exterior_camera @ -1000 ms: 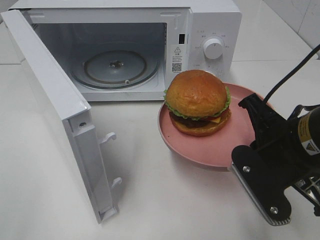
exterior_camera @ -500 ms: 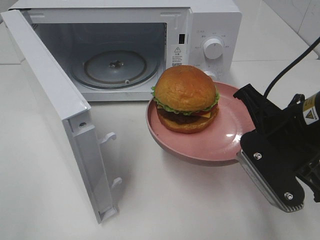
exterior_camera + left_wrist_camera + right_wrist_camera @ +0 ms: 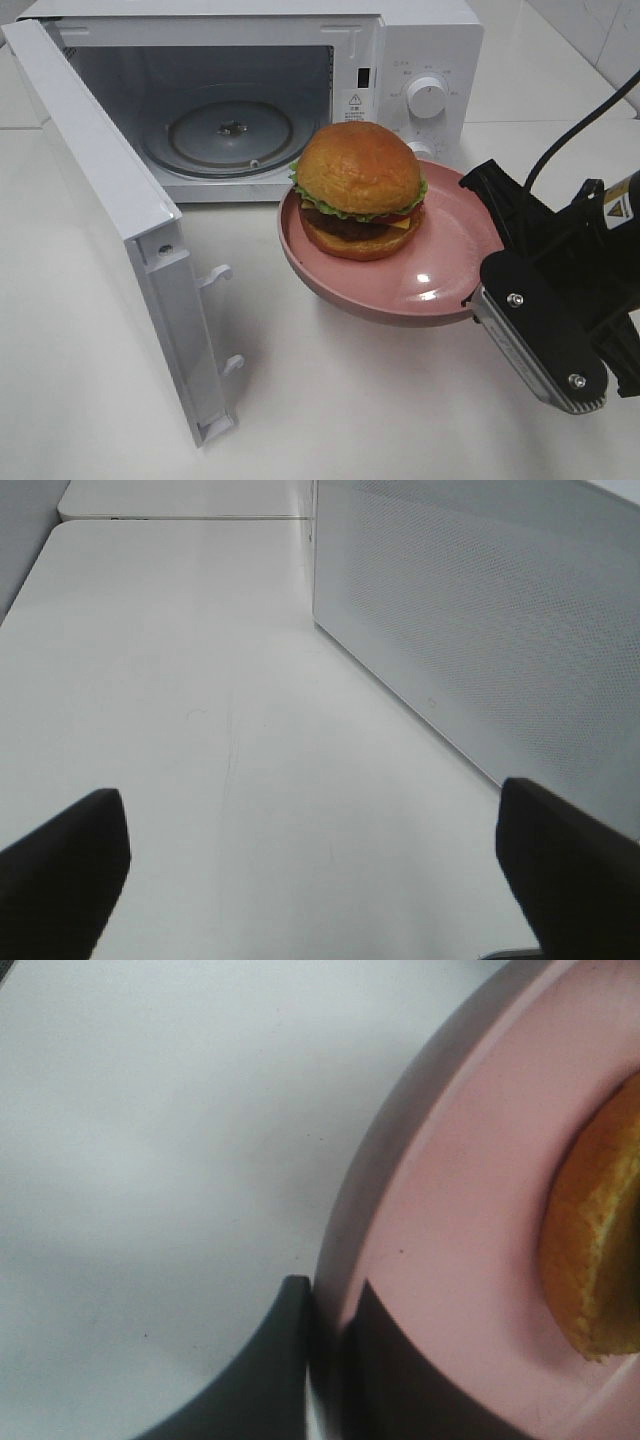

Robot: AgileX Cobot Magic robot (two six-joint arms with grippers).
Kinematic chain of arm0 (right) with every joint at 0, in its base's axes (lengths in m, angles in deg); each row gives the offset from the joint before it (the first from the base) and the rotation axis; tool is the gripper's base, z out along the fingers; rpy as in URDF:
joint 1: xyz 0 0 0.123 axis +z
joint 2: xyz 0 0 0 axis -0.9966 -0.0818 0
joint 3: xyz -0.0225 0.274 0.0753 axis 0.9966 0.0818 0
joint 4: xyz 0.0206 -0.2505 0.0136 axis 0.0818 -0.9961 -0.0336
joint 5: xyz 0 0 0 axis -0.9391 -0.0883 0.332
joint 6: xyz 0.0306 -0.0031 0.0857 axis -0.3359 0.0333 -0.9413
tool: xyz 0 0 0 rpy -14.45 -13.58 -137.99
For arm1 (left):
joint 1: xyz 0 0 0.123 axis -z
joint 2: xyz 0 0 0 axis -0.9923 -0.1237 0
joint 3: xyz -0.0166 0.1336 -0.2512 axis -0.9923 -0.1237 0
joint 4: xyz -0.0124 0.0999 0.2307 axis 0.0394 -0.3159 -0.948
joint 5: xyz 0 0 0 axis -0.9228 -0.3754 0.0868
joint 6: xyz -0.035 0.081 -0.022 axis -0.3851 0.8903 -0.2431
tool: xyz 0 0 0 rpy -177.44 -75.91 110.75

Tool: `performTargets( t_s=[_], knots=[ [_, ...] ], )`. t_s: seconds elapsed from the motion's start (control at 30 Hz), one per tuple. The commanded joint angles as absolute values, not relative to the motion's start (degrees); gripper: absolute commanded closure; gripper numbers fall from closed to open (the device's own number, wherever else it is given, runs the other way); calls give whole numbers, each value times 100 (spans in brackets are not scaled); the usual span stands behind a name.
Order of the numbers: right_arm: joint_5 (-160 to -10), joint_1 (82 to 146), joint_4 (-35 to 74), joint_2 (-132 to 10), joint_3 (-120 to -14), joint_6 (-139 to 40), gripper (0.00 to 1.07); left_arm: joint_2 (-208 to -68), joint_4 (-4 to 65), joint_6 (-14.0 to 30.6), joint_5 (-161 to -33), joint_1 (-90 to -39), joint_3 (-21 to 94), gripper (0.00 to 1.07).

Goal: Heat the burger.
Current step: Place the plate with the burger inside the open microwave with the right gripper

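Note:
The burger [image 3: 358,190], with a golden-brown bun, green lettuce and a dark patty, sits on a round pink plate [image 3: 440,270]. My right gripper [image 3: 480,292] is shut on the plate's right rim and holds it tilted above the table, just in front of the open microwave [image 3: 430,60]. In the right wrist view the fingers [image 3: 295,1310] pinch the pink rim [image 3: 450,1220], and the bun's edge [image 3: 600,1250] shows. My left gripper [image 3: 310,830] is open and empty over bare table. It does not show in the exterior high view.
The microwave door [image 3: 110,210] swings out to the left, and the glass turntable [image 3: 230,135] lies inside. The microwave's perforated side wall [image 3: 480,610] stands close beside my left gripper. A black cable [image 3: 580,130] runs behind the right arm.
My right gripper has lifted the plate with the burger and carried it left, towards the microwave opening. The plate now tilts more. The microwave has not moved.

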State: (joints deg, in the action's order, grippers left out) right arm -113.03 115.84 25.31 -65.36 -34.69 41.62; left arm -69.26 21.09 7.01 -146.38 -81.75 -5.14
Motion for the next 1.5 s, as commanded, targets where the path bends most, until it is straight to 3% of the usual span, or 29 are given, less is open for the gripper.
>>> performTargets(
  t_s=[0.03, 1.5],
  knots=[
    [-10971, 11567, 2548, -6593, -3578, 4231, 107, -6817, 2132, 695, -14558, -8146, -531, 16],
    [-10845, 12369, 1196, -8879, -5801, 2948, 107, -6817, 2132, 695, -14558, -8146, -531, 16]
  ],
)
